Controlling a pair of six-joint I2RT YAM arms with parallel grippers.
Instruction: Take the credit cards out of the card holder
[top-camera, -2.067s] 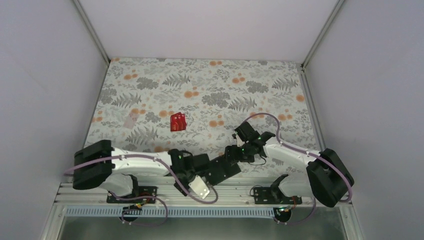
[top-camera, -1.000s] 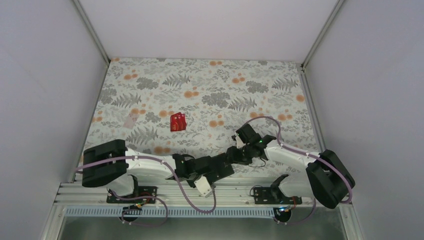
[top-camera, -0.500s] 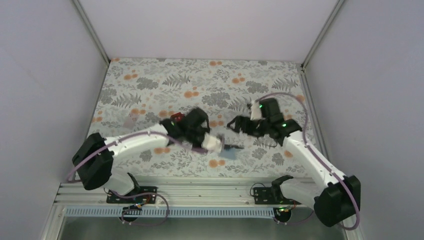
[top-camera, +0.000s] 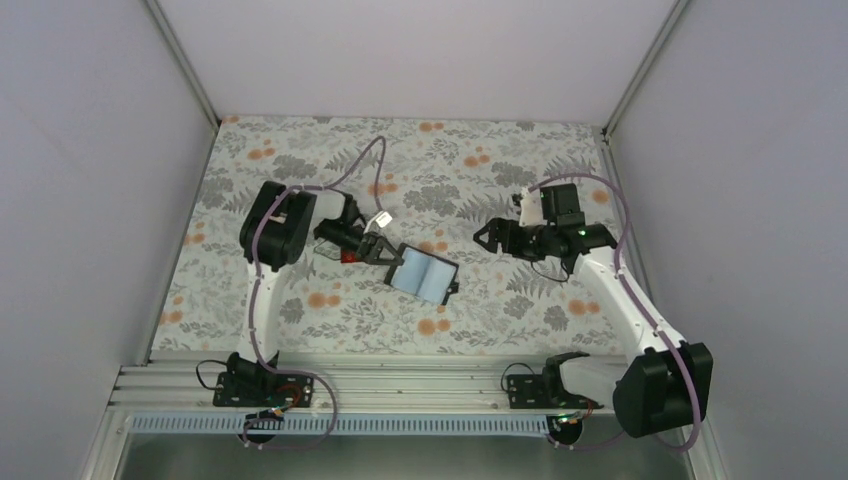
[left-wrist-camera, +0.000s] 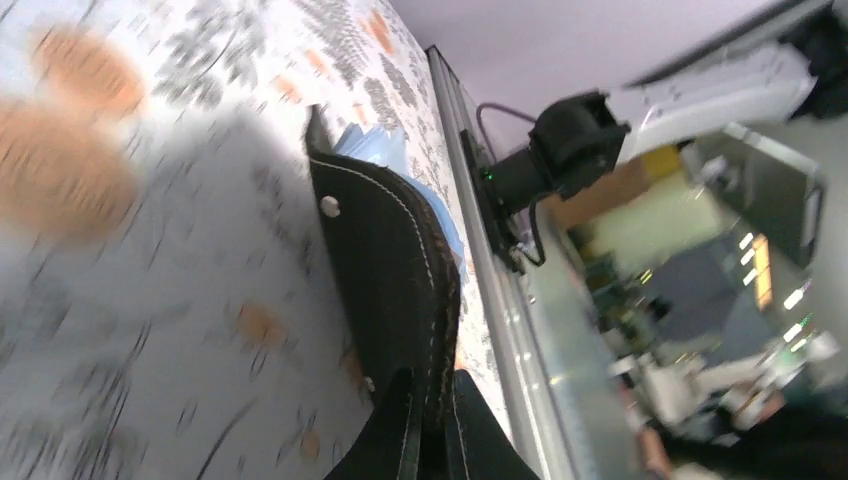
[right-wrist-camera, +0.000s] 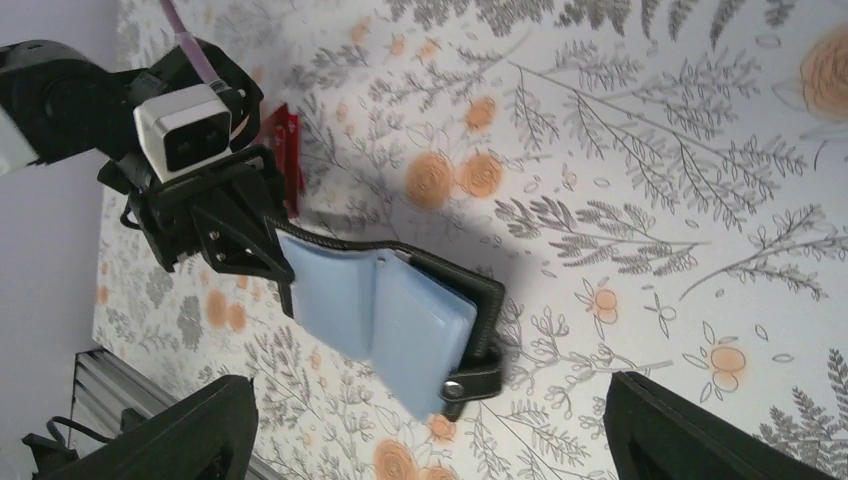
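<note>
The card holder (top-camera: 426, 275) hangs open over the middle of the table, its light blue inner face (right-wrist-camera: 380, 310) turned up and its black stitched outside (left-wrist-camera: 385, 260) towards the left wrist camera. My left gripper (top-camera: 388, 254) is shut on the holder's left edge, and its fingers (left-wrist-camera: 400, 435) pinch the black leather. Red credit cards (right-wrist-camera: 291, 150) lie on the cloth just behind that gripper, partly hidden by it. My right gripper (top-camera: 488, 238) hovers open to the right of the holder, apart from it, with its fingers (right-wrist-camera: 205, 430) spread wide and nothing between them.
The floral tablecloth (top-camera: 480, 170) covers the whole table, with white walls on three sides. A metal rail (top-camera: 400, 385) with both arm bases runs along the near edge. The left arm's purple cable (top-camera: 352, 175) loops over the back left.
My left arm swung from the near edge to the middle of the table and closed on the holder, which now hangs open. My right arm drew back to the right and its gripper stayed open.
</note>
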